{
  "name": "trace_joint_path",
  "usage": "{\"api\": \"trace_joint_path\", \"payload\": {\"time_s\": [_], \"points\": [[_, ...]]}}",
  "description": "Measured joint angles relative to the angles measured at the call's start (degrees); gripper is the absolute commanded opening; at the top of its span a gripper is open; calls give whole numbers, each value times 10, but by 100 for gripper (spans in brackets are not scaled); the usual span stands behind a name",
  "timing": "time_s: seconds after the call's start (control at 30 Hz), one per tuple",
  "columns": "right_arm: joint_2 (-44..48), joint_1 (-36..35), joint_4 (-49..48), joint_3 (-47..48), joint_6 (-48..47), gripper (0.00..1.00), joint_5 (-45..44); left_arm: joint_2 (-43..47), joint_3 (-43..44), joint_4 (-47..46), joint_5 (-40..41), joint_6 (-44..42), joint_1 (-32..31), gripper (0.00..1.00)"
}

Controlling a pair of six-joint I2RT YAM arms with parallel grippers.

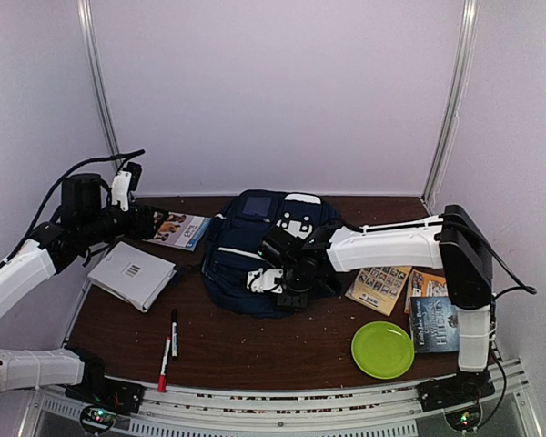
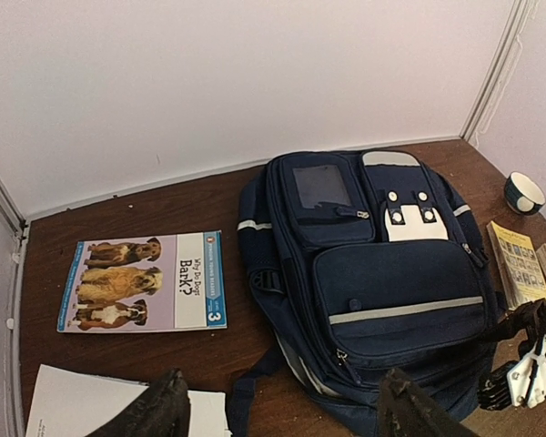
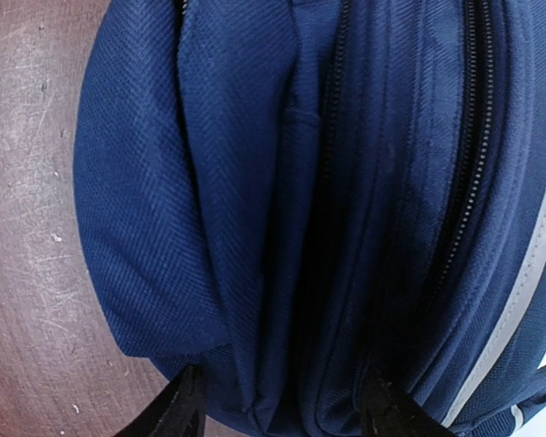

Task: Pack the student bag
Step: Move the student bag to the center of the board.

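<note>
The student bag [image 1: 246, 246] is a navy backpack with a white stripe, lying flat at the table's middle with its front up. It also shows in the left wrist view [image 2: 391, 273] and fills the right wrist view [image 3: 346, 182]. My right gripper [image 1: 275, 284] is low over the bag's near end. Its jaws are open and straddle folds of navy fabric beside a zip [image 3: 282, 414]. My left gripper [image 1: 150, 221] is raised at the back left, open and empty [image 2: 282, 421], looking down at the bag.
A dog picture book [image 1: 180, 229] lies left of the bag, a white notebook [image 1: 132, 273] nearer. Two markers [image 1: 170, 344] lie at the front left. A green plate [image 1: 382, 350] and several books [image 1: 379, 289] lie right. A small bowl [image 2: 525, 191] sits at the far right.
</note>
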State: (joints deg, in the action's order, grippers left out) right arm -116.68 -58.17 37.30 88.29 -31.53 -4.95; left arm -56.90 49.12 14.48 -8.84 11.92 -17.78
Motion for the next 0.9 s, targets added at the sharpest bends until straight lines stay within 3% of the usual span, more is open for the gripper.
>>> {"api": "trace_joint_path", "payload": {"time_s": [0.13, 0.43, 0.67, 0.9], "points": [[-10, -4, 5, 6, 1, 55, -11, 0, 1, 2, 0, 0, 0, 73], [-19, -5, -6, 18, -11, 21, -59, 2, 1, 2, 0, 0, 0, 72], [-20, -5, -4, 31, -30, 2, -68, 3, 1, 3, 0, 0, 0, 70], [60, -14, -32, -54, -73, 0, -60, 3, 2, 3, -3, 0, 0, 69]]}}
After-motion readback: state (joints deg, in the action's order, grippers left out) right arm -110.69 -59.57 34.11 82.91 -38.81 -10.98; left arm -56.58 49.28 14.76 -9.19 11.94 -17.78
